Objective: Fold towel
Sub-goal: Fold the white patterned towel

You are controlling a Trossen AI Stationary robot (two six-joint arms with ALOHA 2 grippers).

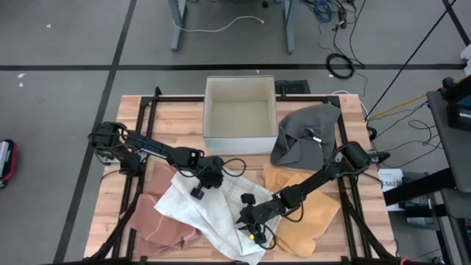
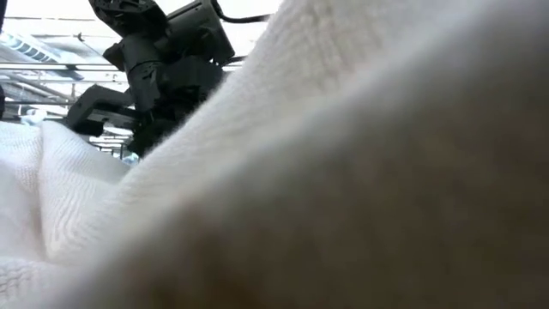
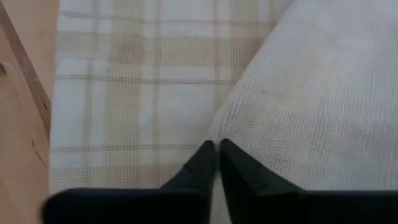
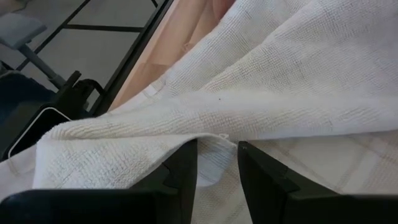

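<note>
Counting the cloths first: four are lying on the wooden table [image 1: 132, 110]. One white towel [image 1: 195, 210] is sitting crumpled around the middle of the near half, with its plaid other face (white with tan lines) showing at its 3 o'clock side. One pink cloth [image 1: 151, 217] is peeking out at the white towel's 8 o'clock, one mustard-yellow cloth [image 1: 309, 213] is spreading out at its 3 o'clock, and one grey cloth [image 1: 305, 132] is bunched up at about 1 o'clock, right next to the single white box [image 1: 240, 114], which is sitting open at 12 o'clock.

Two arms are working here. The left gripper [image 1: 199, 190] is reaching in from 10 o'clock and hovering right at the top edge of the white towel; in its wrist view the two fingers [image 3: 202, 165] are pressing together tip to tip right where the towel's edge is meeting the plaid face. Hard to say whether any fabric is actually caught between them.

The right gripper [image 1: 249, 224] is coming in from 2 o'clock and sitting at the towel's 4 o'clock edge. Its wrist view is showing both fingers [image 4: 186, 163] standing apart, with the towel's folded hem lying right at the tips and the gap, so it's looking like a loose pinch on that hem.

The low camera is mostly getting smothered by white towel, with one dark arm poking up behind.
</note>
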